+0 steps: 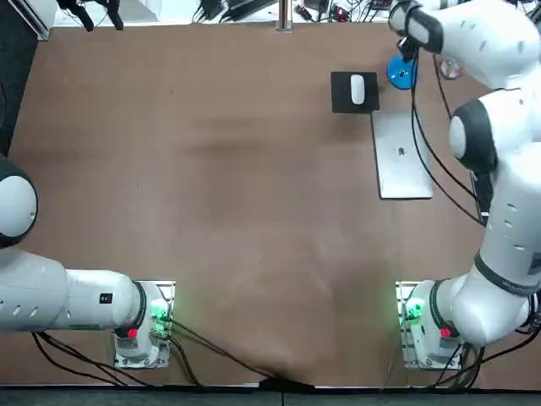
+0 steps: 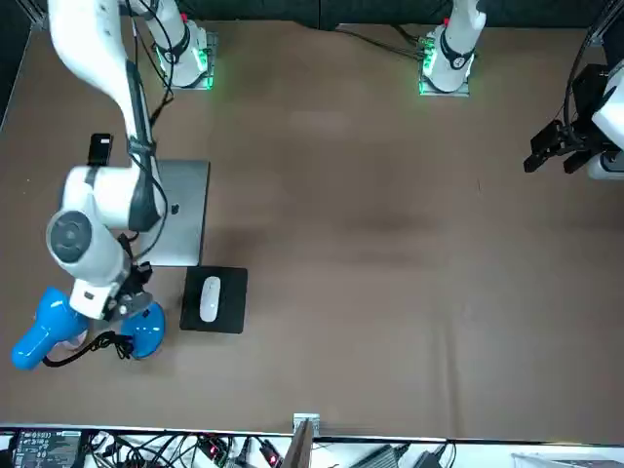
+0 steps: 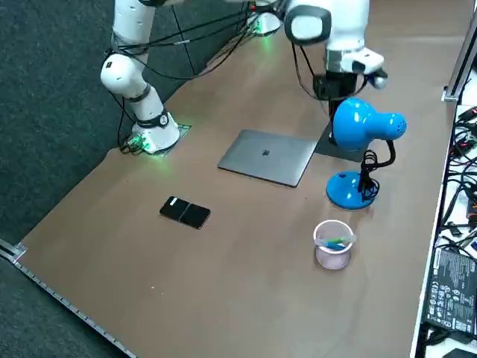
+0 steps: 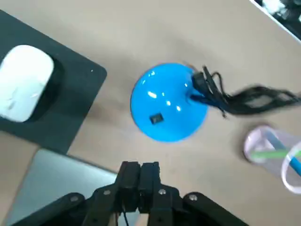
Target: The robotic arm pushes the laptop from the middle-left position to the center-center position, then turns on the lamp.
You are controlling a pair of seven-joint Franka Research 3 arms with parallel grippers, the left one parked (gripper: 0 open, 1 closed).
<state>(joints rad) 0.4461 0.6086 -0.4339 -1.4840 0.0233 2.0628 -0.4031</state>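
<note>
The right claw [image 4: 140, 165], fingers [image 4: 130, 173] pressed together and empty, hovers just above the blue round-based desk lamp [image 4: 169, 101]. The closed silver laptop [image 4: 51, 183] lies near it, not touching.

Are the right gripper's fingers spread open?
No; the right gripper, hovering near the blue lamp base, has its two fingers pressed together.

Right arm [image 1: 499, 169] stretched far forward from base [image 1: 431, 326], elbow high, upper links leaning outward, forearm angled back inward. Wrist turned downward. Right gripper [image 4: 139, 172] low at far end of reach, pointing down, jaws pressed together.
</note>
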